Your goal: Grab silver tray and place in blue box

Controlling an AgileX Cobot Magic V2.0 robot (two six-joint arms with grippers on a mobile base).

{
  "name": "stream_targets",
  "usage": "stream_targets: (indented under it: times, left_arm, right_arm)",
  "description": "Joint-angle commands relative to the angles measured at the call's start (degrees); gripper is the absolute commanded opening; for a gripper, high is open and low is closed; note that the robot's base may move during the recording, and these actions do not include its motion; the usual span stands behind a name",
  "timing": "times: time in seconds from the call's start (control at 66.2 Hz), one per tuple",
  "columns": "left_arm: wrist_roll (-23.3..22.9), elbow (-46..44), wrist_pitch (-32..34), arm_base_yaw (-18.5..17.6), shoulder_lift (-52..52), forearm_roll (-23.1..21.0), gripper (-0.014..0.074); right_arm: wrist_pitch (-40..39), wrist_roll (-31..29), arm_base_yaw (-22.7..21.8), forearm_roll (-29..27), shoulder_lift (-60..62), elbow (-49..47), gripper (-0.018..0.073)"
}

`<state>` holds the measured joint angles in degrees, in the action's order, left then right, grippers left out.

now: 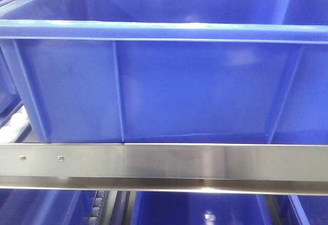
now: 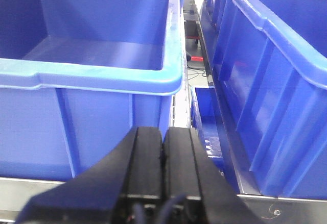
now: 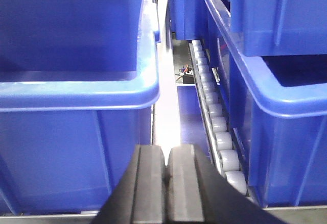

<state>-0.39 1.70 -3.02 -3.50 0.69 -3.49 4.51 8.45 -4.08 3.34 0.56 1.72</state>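
The shiny silver rectangular metal tray is not showing in any view, so its direction from either end effector, its long axis and the way it points cannot be told.

The left end effector [image 2: 163, 147] is sitting with its black fingers pressed together, pinching nothing. Directly ahead and slightly left of it is standing the large deep blue plastic crate [image 2: 92, 76], open top facing up, interior looking empty as far as visible. The right end effector [image 3: 166, 183] is likewise closed flat on nothing, with a similar blue crate rim ahead-left and a line of white rollers [image 3: 217, 127] running away ahead-right.

In the front view the crate's ribbed wall is filling the frame above a brushed steel rail [image 1: 164, 163].

Judgement: both arms are sitting about equally near the crate; neither is favoured until the tray is located, probably outside these views.
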Motion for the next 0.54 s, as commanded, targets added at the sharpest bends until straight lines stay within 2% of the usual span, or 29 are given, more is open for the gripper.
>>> stream_targets:
  times: [0.0,0.529]
  left_arm:
    - [0.0,-0.23,5.22,0.15,0.87,-0.41,-0.0095]
    - [0.0,-0.23,5.22,0.15,0.87,-0.41,-0.0095]
  right_arm:
    - [-5.09,-0.58,-0.47,0.13,1.17,0.16,0.0052]
    - [-5.09,-0.58,-0.47,0.13,1.17,0.16,0.0052]
